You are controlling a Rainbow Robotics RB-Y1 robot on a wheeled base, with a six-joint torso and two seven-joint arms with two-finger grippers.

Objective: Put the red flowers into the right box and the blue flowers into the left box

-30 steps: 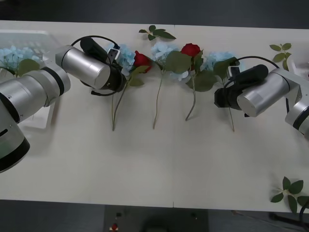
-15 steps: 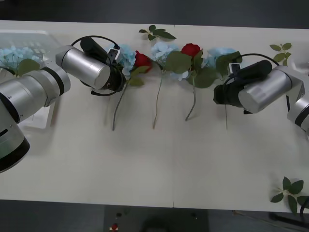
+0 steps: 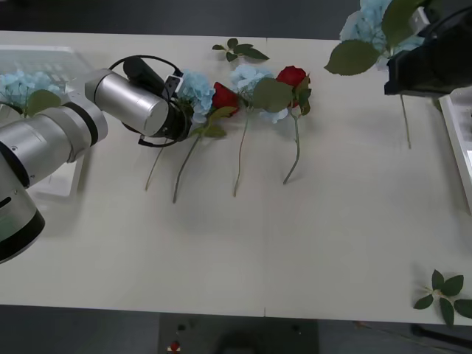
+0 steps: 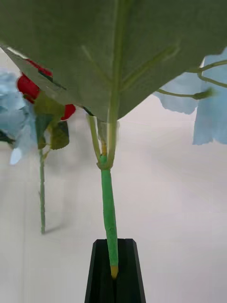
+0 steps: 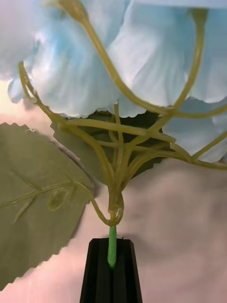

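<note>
1. Two arms work over the pale bench; we see each one gripping a flower stem.
2. Our right gripper has its black fingers pressed together on the thin green stem of a pale-blue fluffy artificial flower, which hangs in the air above the bench's far right corner, its large green leaf spread just beyond the fingers.
3. Beside that gripper, at the bench's right edge, sits the white plastic right box, of which we see only a rim.
4. Our left gripper has its black fingers clamped narrowly on the stem of another pale-blue fluffy flower, whose bloom spreads directly past the fingertips.
5. Just beside that bloom lies a deep-red artificial rose on the bench, its stem to the right of the blue one's.
6. Further from the left fingers, a third blue cluster and a second red rose lie side by side, stems pointing toward us.
7. Behind the left arm stands the shallow translucent white left box, holding blue flowers.
8. Loose green leaf sprigs rest near the bench's edges.
</note>
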